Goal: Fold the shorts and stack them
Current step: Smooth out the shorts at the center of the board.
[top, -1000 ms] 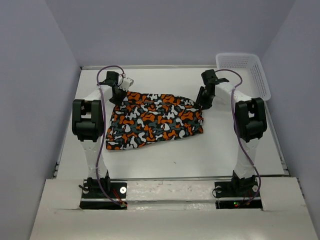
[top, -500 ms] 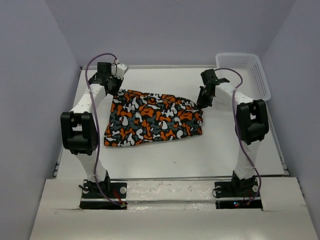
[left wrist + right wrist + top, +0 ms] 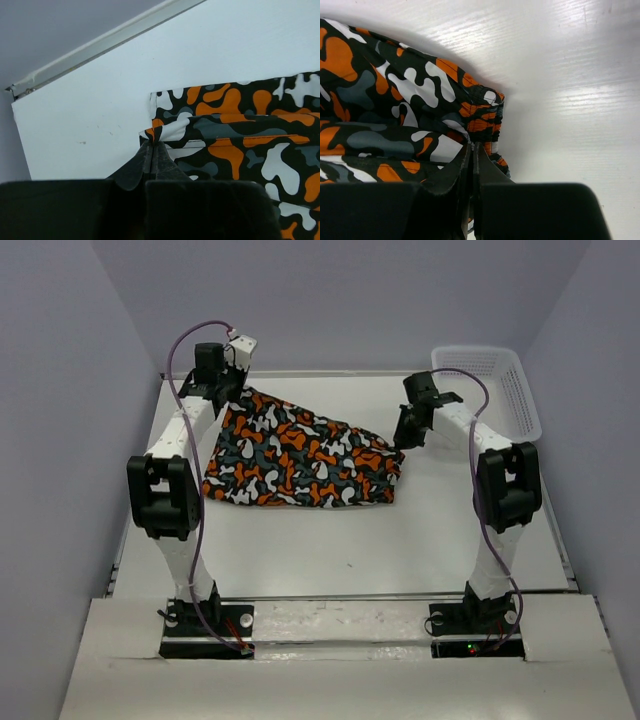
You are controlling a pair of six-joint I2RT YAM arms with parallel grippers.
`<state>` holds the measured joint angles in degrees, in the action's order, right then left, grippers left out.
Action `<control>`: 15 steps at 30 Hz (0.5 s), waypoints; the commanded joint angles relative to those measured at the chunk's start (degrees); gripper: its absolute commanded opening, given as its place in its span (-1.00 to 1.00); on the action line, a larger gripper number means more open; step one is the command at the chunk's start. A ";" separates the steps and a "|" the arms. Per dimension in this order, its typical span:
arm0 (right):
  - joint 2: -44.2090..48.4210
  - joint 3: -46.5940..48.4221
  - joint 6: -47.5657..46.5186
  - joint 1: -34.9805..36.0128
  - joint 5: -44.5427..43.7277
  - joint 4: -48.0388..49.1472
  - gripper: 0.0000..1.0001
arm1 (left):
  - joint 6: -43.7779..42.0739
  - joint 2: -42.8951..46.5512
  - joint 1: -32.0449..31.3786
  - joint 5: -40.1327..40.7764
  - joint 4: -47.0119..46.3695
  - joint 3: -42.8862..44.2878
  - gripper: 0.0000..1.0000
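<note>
L gripper clamps shorts' far-left corner, raised off table; R gripper pinches far-right corner, lower. Shorts' long axis runs left-right btwn both arms, rest of cloth lying nearer, so fold prob. brings far edge toward near edge.

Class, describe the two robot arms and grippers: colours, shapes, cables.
The left arm and right arm have white links, bulky black joints, black bases. A purple cable runs along each. The left gripper and right gripper have dark tapering fingers.
</note>
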<state>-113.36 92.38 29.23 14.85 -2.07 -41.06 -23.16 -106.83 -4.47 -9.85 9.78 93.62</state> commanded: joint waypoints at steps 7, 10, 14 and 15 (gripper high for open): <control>-6.07 7.45 -0.05 -2.90 -3.73 -0.95 -0.99 | -0.23 -13.48 1.66 13.62 -9.34 4.73 -1.00; -7.57 9.31 0.38 -2.90 -5.14 -1.04 -0.91 | 0.39 -15.95 1.57 14.59 -9.34 5.43 -1.00; -9.42 12.47 0.04 -2.90 -6.19 -1.57 0.16 | 0.92 -17.01 1.57 14.77 -9.08 5.52 -0.57; -9.86 13.26 -0.31 -2.90 -6.37 -1.74 0.31 | 1.18 -16.93 1.57 14.42 -8.64 5.34 -0.26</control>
<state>-122.45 100.90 30.09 13.52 -4.19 -41.12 -22.63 -125.36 -4.27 0.58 4.91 95.64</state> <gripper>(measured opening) 0.536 0.183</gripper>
